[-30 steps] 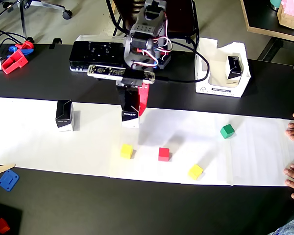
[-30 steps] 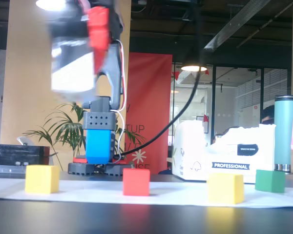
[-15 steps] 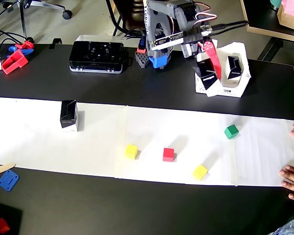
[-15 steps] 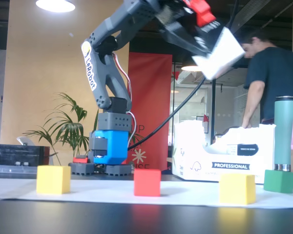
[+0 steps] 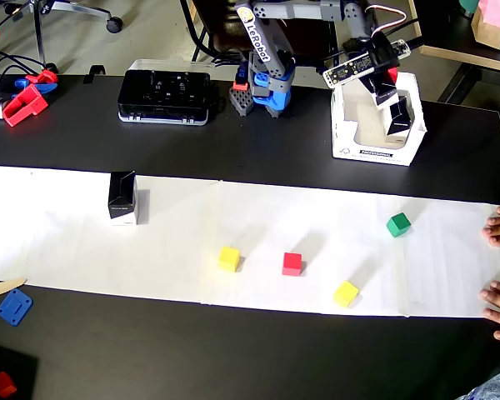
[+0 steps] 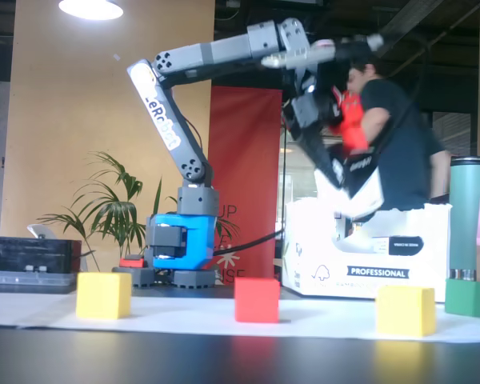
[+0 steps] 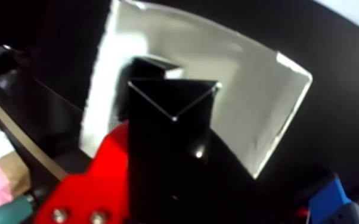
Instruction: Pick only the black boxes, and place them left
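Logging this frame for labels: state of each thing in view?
Gripper: shut on held black carton, over the white cardboard tray.
Held black carton: gripped, tilted, above the tray.
Second black carton: inside the tray.
Third black carton: upright on white paper, left in the overhead view.
White cardboard tray: open-topped.

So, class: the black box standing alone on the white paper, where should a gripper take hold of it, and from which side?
Grip the black box across its two flat upright side walls, descending from above. It stands upright and taller than the cubes, with clear paper all round, so nothing blocks the fingers.
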